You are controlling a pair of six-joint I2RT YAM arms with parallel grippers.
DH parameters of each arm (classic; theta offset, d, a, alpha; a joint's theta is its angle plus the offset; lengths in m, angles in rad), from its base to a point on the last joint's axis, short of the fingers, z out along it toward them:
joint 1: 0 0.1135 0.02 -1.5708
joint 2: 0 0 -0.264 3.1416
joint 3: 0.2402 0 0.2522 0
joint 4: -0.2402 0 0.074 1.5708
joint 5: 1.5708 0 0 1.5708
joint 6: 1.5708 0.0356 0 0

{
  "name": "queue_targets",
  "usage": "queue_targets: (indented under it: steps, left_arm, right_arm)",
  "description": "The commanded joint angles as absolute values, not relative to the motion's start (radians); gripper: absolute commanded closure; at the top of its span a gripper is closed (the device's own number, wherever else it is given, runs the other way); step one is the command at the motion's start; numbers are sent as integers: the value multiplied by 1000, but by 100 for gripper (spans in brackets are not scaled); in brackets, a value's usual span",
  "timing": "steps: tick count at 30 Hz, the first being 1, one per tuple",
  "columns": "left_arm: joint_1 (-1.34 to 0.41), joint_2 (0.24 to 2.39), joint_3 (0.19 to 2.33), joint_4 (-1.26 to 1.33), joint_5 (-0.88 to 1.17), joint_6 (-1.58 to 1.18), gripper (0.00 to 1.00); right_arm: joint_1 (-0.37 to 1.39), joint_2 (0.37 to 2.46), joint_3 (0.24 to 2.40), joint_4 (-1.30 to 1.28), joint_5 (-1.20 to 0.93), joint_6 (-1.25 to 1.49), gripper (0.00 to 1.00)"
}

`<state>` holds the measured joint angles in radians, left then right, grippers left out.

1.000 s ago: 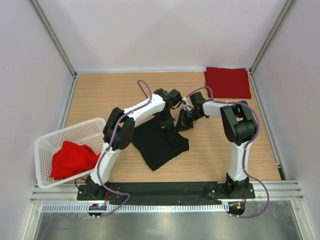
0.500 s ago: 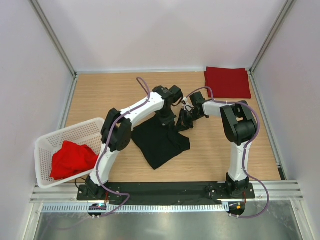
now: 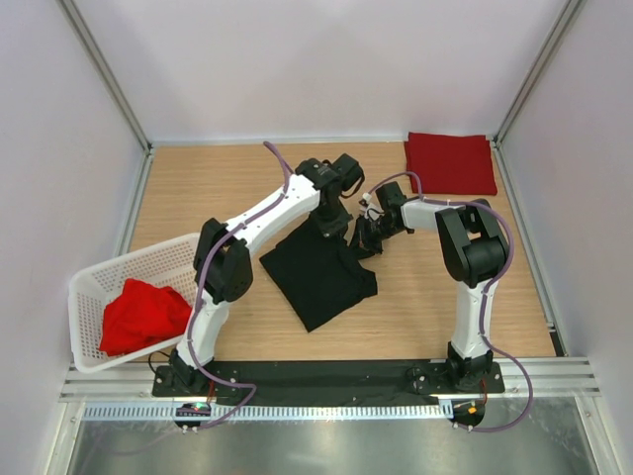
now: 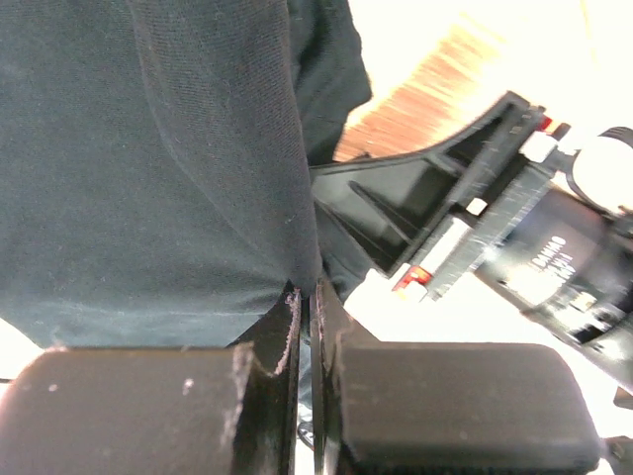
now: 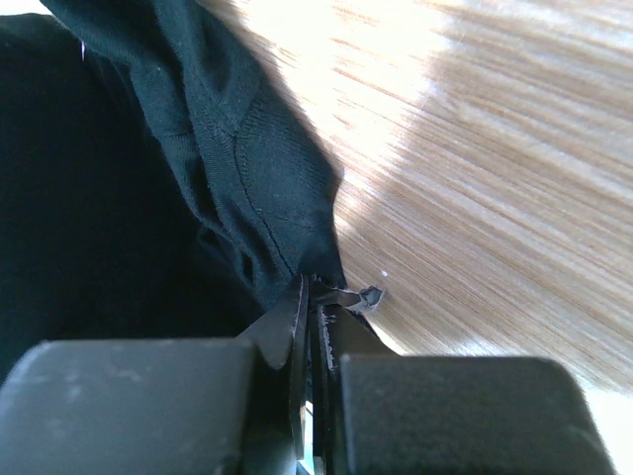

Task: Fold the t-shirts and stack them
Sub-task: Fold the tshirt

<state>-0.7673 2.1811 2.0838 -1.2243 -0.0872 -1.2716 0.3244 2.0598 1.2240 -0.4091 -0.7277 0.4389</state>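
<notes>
The black t-shirt point(image 3: 318, 277) lies partly folded in the middle of the table. My left gripper point(image 3: 330, 226) is shut on its far edge, and the cloth point(image 4: 148, 168) hangs pinched between the jaws. My right gripper point(image 3: 364, 240) is shut on the shirt's far right corner point(image 5: 267, 198), just above the wood. The two grippers are close together. A folded red t-shirt point(image 3: 450, 163) lies at the far right corner. Another red t-shirt point(image 3: 143, 315) sits crumpled in the basket.
The white lattice basket point(image 3: 94, 282) stands at the near left edge of the table. The right gripper's body point(image 4: 495, 218) shows close by in the left wrist view. Grey walls and metal rails surround the wooden table point(image 3: 218, 188).
My left arm has moved away from the bases and slightly right, pulling the black shirt's far edge with it. The shirt has shifted and spread a little. The right gripper has barely moved.
</notes>
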Motion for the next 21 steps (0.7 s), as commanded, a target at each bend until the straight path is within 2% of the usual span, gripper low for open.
queue_targets:
  steps: [1,21]
  left_arm:
    - [-775,2158,2138,-1218,-114,-1276,100]
    - [-770,2269,2186,-1149,-117,-1206,100]
  right_arm:
    - [330,2126,1192,-405,-506,367,99]
    - [328,2117,1183,-400,-514,380,99]
